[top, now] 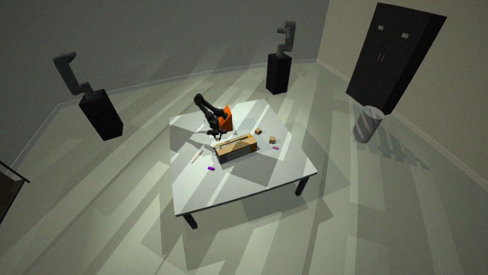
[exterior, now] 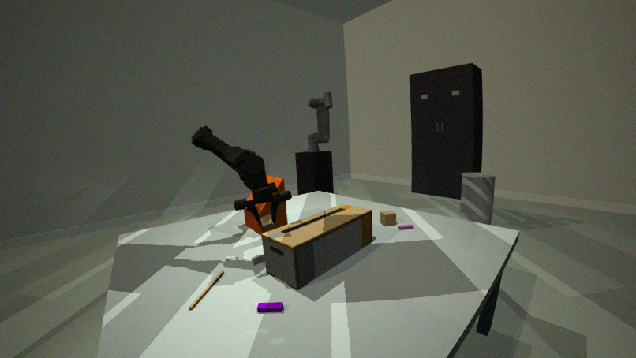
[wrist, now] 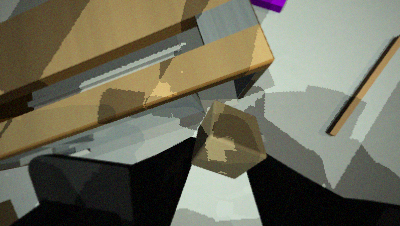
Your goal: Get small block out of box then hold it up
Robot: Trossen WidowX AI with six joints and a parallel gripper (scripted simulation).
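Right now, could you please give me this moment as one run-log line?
pincer: shut on block | block: outside box, near it | stick: on table

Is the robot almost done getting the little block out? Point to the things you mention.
Almost, it seems! The small block (top: 217,139) (exterior: 267,220) (wrist: 229,140) is already outside the box (top: 236,157) (exterior: 340,240) (wrist: 150,92). The hand (top: 217,137) (exterior: 266,218) (wrist: 219,145) is shut on it, off the table (top: 218,194) (exterior: 383,280) (wrist: 320,60). It looks close beside the box, so moving well clear and holding still are probably left.
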